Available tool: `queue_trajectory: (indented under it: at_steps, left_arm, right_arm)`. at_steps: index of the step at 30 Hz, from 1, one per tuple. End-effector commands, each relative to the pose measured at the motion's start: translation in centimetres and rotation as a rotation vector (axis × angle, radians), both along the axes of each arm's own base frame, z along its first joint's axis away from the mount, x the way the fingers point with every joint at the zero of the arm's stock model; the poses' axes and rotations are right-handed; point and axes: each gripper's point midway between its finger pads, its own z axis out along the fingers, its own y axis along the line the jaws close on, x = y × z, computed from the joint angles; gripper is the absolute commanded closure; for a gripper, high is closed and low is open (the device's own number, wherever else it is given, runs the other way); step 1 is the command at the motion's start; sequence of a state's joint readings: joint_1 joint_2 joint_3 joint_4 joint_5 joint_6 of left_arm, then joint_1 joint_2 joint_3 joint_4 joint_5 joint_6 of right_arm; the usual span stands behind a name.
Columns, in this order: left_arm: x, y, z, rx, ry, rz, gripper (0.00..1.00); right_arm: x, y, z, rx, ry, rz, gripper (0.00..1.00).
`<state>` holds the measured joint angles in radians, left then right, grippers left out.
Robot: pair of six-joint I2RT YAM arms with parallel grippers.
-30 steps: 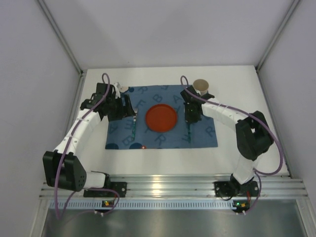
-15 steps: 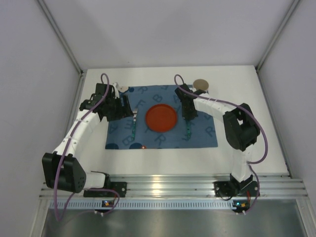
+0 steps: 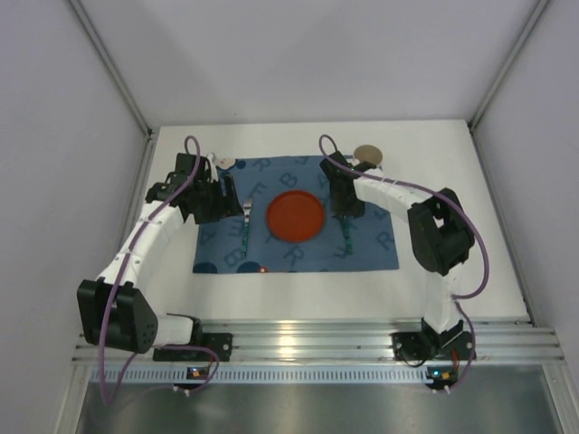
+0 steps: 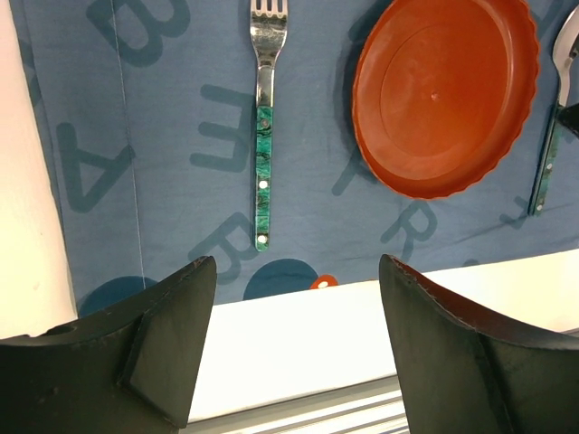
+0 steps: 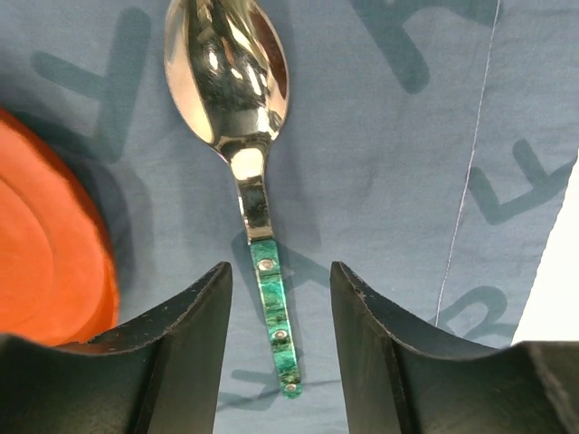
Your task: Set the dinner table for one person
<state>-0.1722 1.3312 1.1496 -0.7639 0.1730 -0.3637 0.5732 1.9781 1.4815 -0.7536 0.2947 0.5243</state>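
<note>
On the white dinner table [image 3: 457,271] lies a blue letter-printed placemat [image 3: 380,244]. An orange plate [image 3: 296,215] sits at its middle, with a green-handled fork [image 3: 245,226] to its left and a green-handled spoon [image 3: 346,233] to its right. My left gripper [image 3: 220,199] is open and empty above the mat's far left part; in the left wrist view [image 4: 297,267] the fork [image 4: 263,136] and plate [image 4: 443,90] lie beyond it. My right gripper [image 3: 345,206] is open over the spoon; in the right wrist view [image 5: 280,271] the spoon handle [image 5: 274,316] lies on the mat between the jaws, untouched.
A brown cup [image 3: 368,155] stands behind the mat's far right corner, close to the right arm. The ribbed aluminium rail [image 3: 308,339] runs along the near edge. Grey walls close in the table on the left, the right and the back.
My right arm's elbow has swung inward and its gripper has drawn slightly back toward the far side over the spoon. The left arm, fork and plate have not moved.
</note>
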Motion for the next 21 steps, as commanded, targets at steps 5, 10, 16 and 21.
queue_trajectory:
  at_steps: [5, 10, 16, 21]
  left_arm:
    - [0.5, 0.3, 1.1, 0.015, -0.030, 0.013, 0.22]
    - [1.5, -0.7, 1.3, -0.050, -0.040, 0.039, 0.21]
    - [2.8, -1.9, 1.9, -0.110, -0.045, 0.039, 0.21]
    - [2.3, -1.3, 2.2, -0.073, -0.043, 0.050, 0.19]
  right_arm:
    - [1.7, 0.6, 7.4, 0.081, -0.146, -0.006, 0.51]
    - [0.2, 0.1, 12.8, 0.140, -0.228, 0.037, 0.51]
    - [-3.2, 0.2, 19.8, 0.304, -0.395, 0.179, 0.38]
    - [-8.5, -1.5, 24.8, 0.412, -0.544, 0.281, 0.01]
